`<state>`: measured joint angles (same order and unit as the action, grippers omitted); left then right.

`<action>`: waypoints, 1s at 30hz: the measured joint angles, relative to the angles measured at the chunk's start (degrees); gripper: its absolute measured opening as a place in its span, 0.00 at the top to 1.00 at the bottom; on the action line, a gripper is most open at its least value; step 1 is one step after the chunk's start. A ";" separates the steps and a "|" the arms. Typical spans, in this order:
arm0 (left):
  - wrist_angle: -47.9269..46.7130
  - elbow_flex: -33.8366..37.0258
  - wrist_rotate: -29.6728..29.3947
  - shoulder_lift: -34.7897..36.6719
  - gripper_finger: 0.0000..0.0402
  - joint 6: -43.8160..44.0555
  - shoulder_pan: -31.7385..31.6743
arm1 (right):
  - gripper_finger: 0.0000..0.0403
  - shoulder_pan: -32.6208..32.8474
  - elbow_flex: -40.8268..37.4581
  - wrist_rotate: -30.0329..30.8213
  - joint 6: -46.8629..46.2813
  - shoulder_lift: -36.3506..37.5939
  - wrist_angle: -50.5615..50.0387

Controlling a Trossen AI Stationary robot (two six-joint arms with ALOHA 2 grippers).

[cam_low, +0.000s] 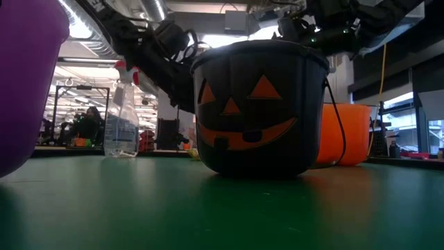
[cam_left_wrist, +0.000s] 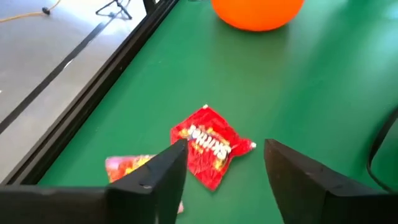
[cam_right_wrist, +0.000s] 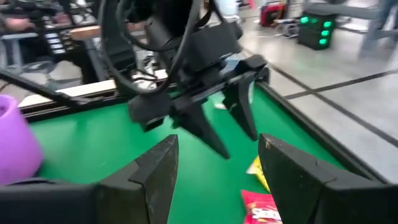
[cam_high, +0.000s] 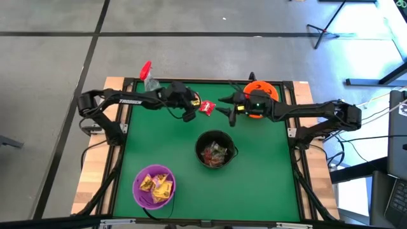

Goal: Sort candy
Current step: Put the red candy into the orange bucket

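Observation:
A red candy packet [cam_high: 206,107] lies flat on the green table [cam_high: 159,137] between my two grippers. In the left wrist view the red packet [cam_left_wrist: 211,146] sits just ahead of my open left gripper [cam_left_wrist: 227,171], and a yellow-pink packet [cam_left_wrist: 127,167] lies beside one finger. My left gripper [cam_high: 189,109] hovers at the packet's left and touches nothing. My right gripper [cam_high: 227,108] is open at the packet's right, above the table. The right wrist view shows the red packet [cam_right_wrist: 261,208], a yellow packet [cam_right_wrist: 258,167] and my left gripper [cam_right_wrist: 236,140] facing it.
A black pumpkin bucket [cam_high: 216,149] at mid-table holds mixed candy. A purple bowl [cam_high: 154,186] near the front left holds yellow packets. An orange bowl [cam_high: 261,95] stands behind my right gripper. A clear spray bottle [cam_high: 147,76] stands at the far left edge.

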<state>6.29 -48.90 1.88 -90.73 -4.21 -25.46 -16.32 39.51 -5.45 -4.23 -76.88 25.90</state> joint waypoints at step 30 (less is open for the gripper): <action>11.98 -4.70 -2.42 -18.30 0.42 -2.90 2.70 | 0.45 0.20 0.00 10.62 -0.39 0.00 0.99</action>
<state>18.27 -53.60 -0.54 -109.03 -7.11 -22.76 -16.12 39.51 5.17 -4.62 -76.88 26.89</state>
